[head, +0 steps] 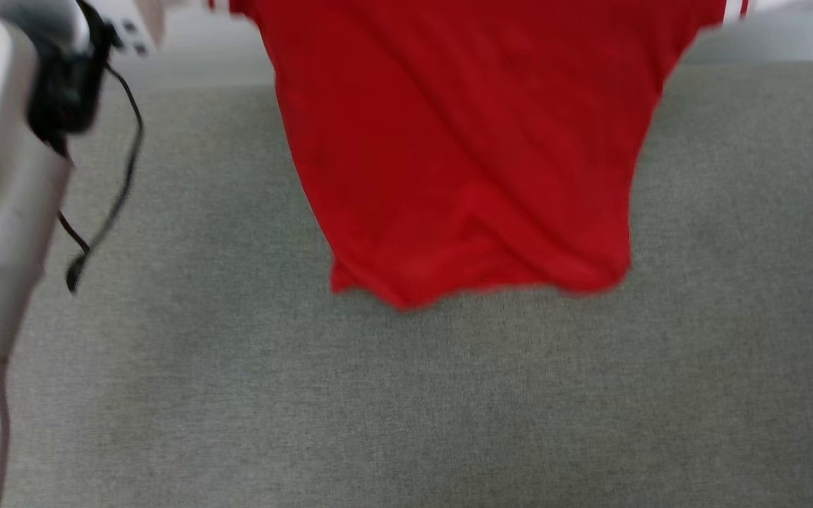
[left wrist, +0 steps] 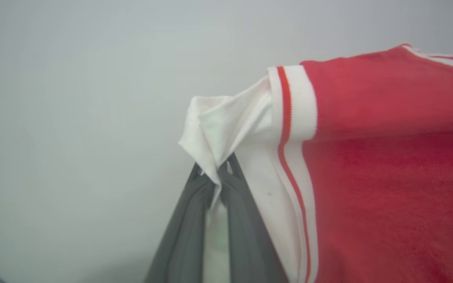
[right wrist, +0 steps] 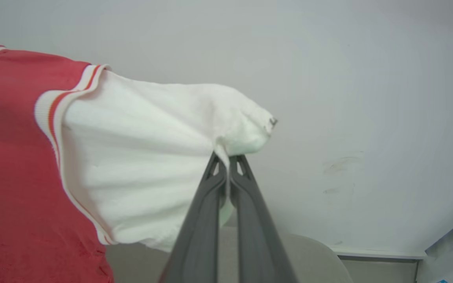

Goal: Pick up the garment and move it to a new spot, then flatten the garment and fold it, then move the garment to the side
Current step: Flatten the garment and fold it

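The garment is a red jersey with white sleeves and red-and-white stripe trim. It hangs spread out in the air above the grey surface, its hem loose at the bottom. My left gripper is shut on the white cloth of one sleeve. My right gripper is shut on the end of the other white sleeve. The red body stretches away between the two grips. No print shows on the side facing the head view.
A grey fabric-covered surface spreads below the shirt. My pale left arm with a dangling black cable stands at the far left. A plain pale wall lies behind, with a baseboard at its foot.
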Motion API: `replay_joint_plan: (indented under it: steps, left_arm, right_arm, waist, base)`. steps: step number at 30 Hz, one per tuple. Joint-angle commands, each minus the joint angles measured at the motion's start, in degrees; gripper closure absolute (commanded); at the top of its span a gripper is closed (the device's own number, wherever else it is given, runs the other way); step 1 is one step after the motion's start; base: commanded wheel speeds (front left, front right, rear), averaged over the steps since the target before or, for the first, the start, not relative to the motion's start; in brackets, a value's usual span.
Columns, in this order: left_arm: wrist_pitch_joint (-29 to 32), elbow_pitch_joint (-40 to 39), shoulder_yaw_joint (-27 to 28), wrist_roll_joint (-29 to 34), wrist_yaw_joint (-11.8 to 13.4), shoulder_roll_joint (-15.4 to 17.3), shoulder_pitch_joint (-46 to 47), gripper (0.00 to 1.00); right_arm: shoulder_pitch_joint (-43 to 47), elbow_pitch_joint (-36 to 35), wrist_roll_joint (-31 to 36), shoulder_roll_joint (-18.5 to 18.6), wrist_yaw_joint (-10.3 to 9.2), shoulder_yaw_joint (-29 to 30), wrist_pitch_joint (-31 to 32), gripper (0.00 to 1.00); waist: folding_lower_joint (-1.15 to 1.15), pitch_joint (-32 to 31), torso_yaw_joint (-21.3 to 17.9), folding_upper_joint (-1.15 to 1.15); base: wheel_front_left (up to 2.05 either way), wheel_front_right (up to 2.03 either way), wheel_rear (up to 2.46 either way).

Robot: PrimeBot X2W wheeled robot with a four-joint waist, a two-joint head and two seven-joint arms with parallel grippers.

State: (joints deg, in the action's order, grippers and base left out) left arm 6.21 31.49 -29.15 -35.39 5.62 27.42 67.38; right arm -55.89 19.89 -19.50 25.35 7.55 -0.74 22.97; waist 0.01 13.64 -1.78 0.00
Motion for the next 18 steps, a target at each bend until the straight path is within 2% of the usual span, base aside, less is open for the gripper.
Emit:
replay_joint_plan:
  steps: [1,9,18]
  left_arm:
    - [-0.68,0.85,0.7,0.49,0.33,0.83,1.78,1.0]
    - [-7.39,5.31,2.16,3.79,0.26,0.79,16.43,1.0]
    - [-12.71,10.91,3.3,3.64,-1.32,-0.32,24.51,1.0]
  right_arm:
    - [-2.04,0.67,0.24,0.6,-0.12,0.26,-0.67,1.0]
    - [-18.57,5.86,3.56,0.21,-0.12,-2.31,-9.79,1.0]
    - [-28.28,12.08,2.62,-1.69,-0.11,-6.2,-17.18,1.0]
  waist:
    - [-0.01,3.05,-0.96,0.0]
    - [-0.01,10.05,-2.85,0.0]
    - [-0.01,16.93,-4.17,0.0]
  base:
    - [0.0,0.0,0.0]
    - [0.0,0.0,0.0]
    - [0.0,0.0,0.0]
